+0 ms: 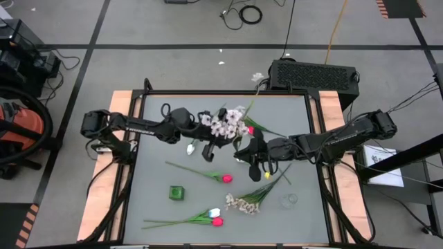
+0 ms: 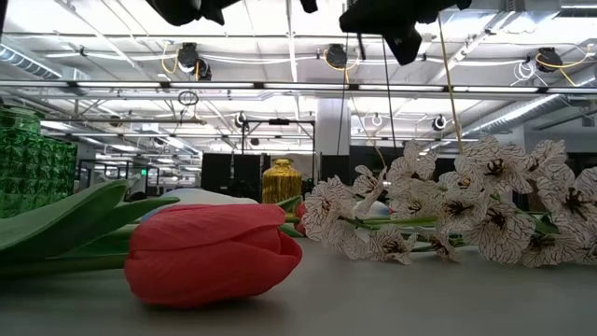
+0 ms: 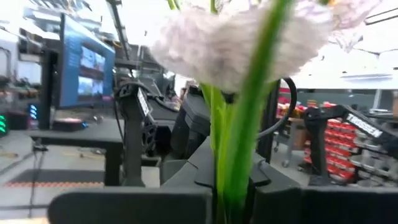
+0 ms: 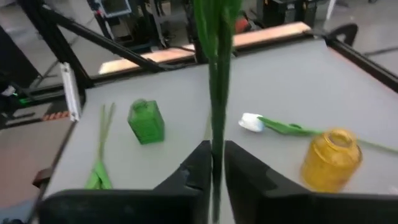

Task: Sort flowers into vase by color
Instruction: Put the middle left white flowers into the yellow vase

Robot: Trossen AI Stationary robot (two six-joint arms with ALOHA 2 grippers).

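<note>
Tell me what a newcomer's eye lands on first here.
Above the table's middle, the left pincer and the right pincer are each closed on a green stem, holding up a spray of pale blossoms. In the low view a pink-red tulip lies large in front, with a green vase nearby.

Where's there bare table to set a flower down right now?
The far right corner of the table is bare, as is the far left strip and the near right corner beyond the clear glass. The near middle is crowded: green vase, pink tulip, blossom spray and a tulip pair.
</note>
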